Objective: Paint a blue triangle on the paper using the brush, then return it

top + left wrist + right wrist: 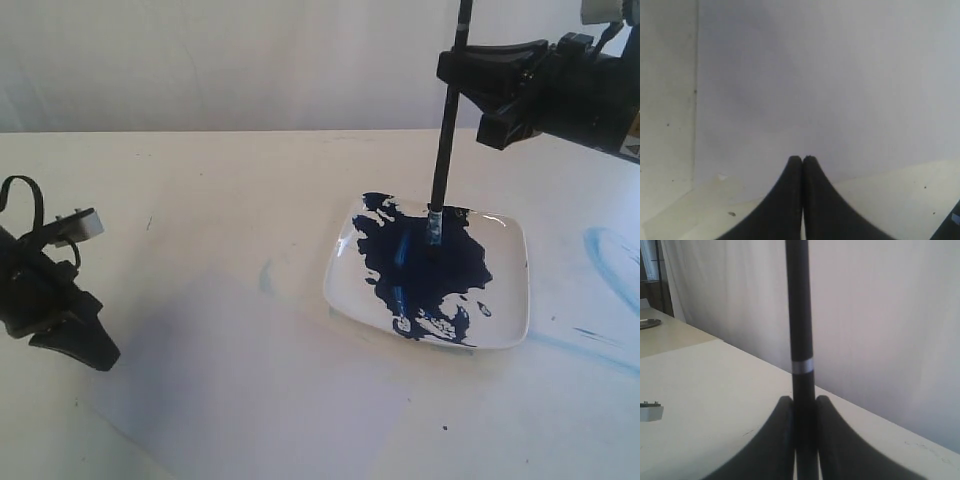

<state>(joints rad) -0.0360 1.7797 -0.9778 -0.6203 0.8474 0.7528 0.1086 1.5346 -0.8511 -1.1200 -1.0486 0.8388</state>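
Note:
The brush [443, 150] stands almost upright, its black handle [800, 315] clamped between the fingers of my right gripper [458, 78] [803, 400]. Its blue-stained tip rests in the dark-blue paint blotch [430, 270] on the white square plate [505, 335]. The paper [260, 400] [830, 75] lies in front of and to the left of the plate, bare where it shows. No blue triangle is in view. My left gripper [100, 352] [802, 159] hangs shut and holds nothing, low over the paper's left corner.
Faint pale-blue smears [266, 276] mark the table left of the plate and at the far right [610, 260]. A white curtain backs the table. A strip of tape [695, 200] holds the paper's corner.

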